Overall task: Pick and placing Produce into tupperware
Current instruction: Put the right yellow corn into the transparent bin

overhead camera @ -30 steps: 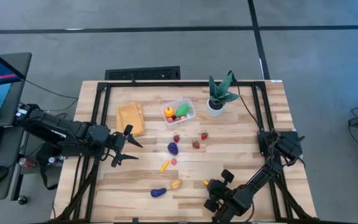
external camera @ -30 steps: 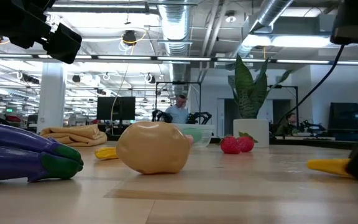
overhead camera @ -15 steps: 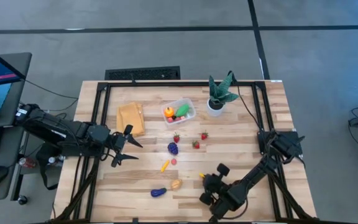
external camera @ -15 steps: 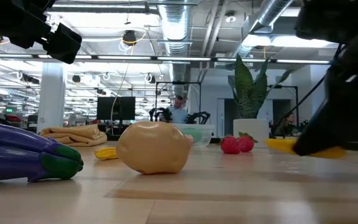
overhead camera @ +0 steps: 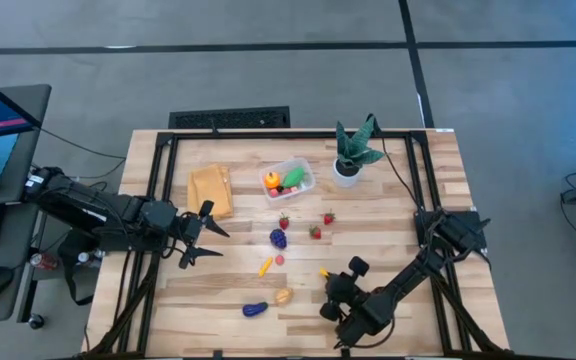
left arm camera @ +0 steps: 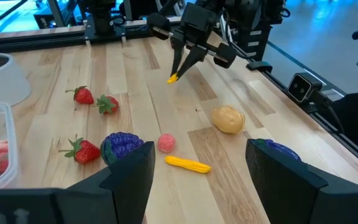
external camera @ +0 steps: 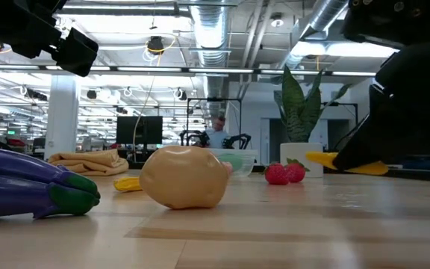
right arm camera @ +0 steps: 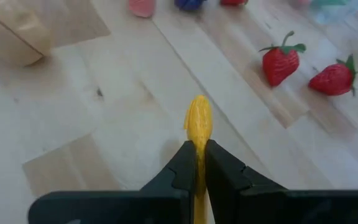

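Yellow produce piece (right arm camera: pixel 198 124) is clamped in the right gripper (overhead camera: pixel 325 275), low and centre-right; the tupperware (overhead camera: pixel 288 179) lies up-left. The left gripper (overhead camera: pixel 206 236) is held open, nearer.

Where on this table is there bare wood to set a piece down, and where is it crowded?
Bare wood lies right of the plant, up to the table edge, and below the cloth along the front-left. The middle is crowded: strawberries, grapes, yellow piece, potato, eggplant.

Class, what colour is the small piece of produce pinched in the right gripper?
Yellow. The produce piece shows best in the right wrist view, between the right gripper's shut fingers.
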